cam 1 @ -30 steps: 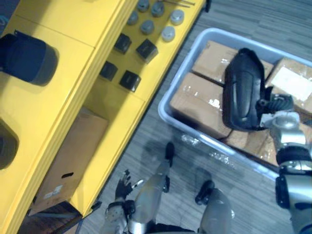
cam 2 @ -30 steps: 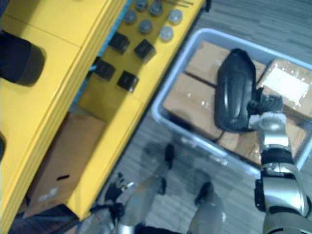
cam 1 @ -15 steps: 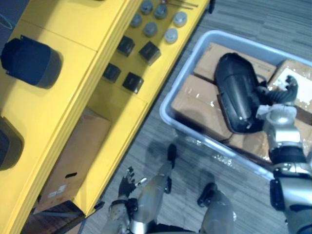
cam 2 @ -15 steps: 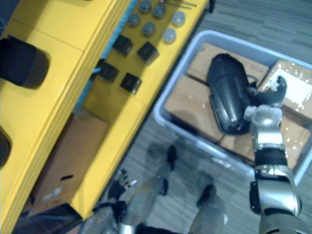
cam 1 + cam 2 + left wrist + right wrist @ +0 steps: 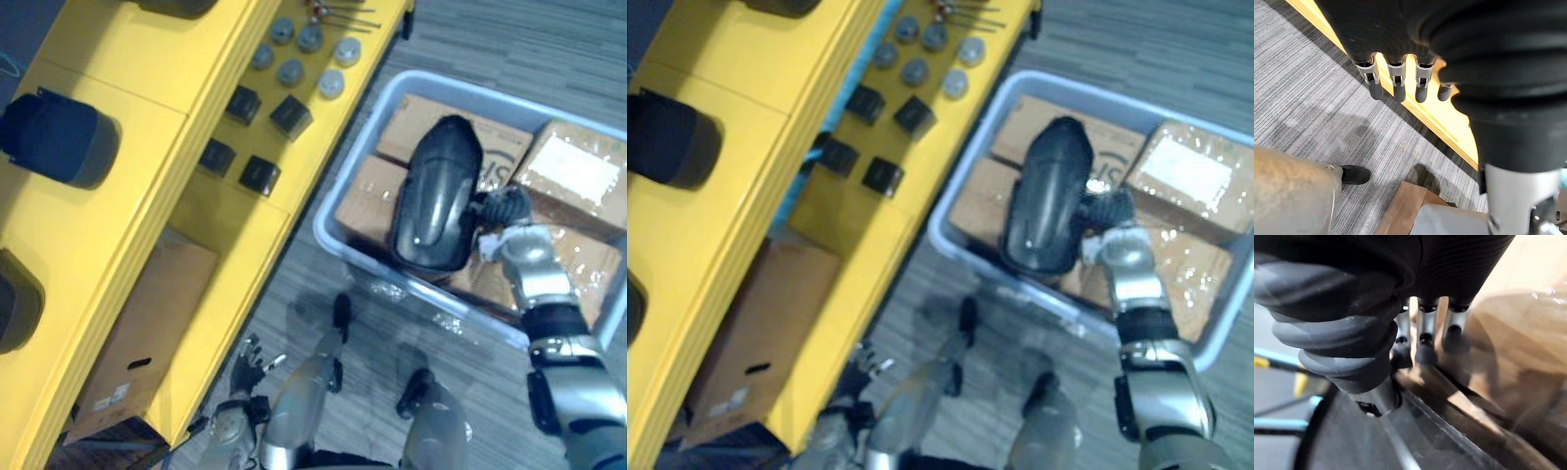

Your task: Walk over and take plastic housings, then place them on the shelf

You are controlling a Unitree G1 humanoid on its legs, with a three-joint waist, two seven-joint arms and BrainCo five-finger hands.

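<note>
Left hand hangs low beside the robot, its fingers straight and relaxed, holding nothing, above grey carpet. Just outside this hand stands the yellow shelf. On the shelf's upper level, well ahead of the hand, sit three dark plastic housings, in a row from farther along to nearer. Beneath that level, close to the hand, lies a cardboard box. On the lower level, ahead and slightly inward of the hand, are small black blocks and, beyond them, round grey caps.

Right of the shelf a grey bin rests on the floor, packed with cardboard boxes. The right hand reaches over the bin, its fingers curled onto the edge of a black plastic housing. That housing sits just to the hand's left, touching it, tilted over the boxes inside the bin.
</note>
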